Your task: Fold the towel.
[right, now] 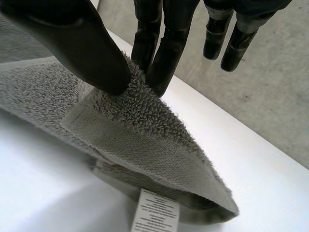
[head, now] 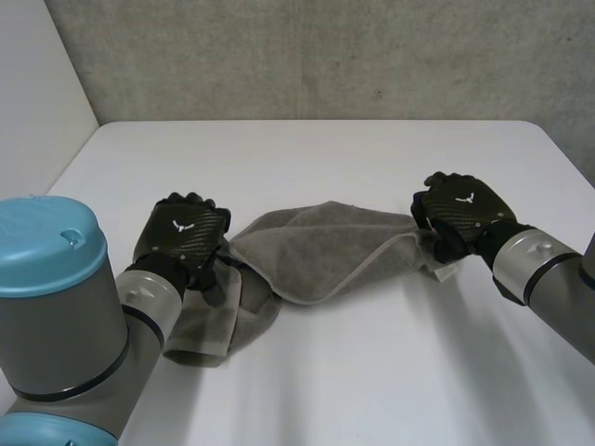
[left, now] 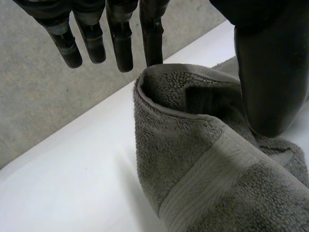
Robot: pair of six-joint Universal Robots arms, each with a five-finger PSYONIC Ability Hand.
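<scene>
right hand (head: 460,209) pinching the towel (head: 321,251), left hand (head: 181,232) just loose on it
Right thumb and fingers (right: 161,72) clamp the hemmed, tagged end; towel runs off toward its 9 o'clock across the white worktop (head: 372,372) to the left hand, whose fingers (left: 123,43) hang straight, thumb resting on that bunched end.

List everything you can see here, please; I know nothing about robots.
towel: one, grey, rumpled, spanning between the two hands.
label: one, white, on the towel's edge by the right hand.
table: one, white, below the towel and hands.
back wall: one, grey, behind the table.
side wall: one, white, left of the table.
left hand: one, black, at the towel's left end, fingers straight, thumb on the cloth.
right hand: one, black, pinching the towel's right end.
</scene>
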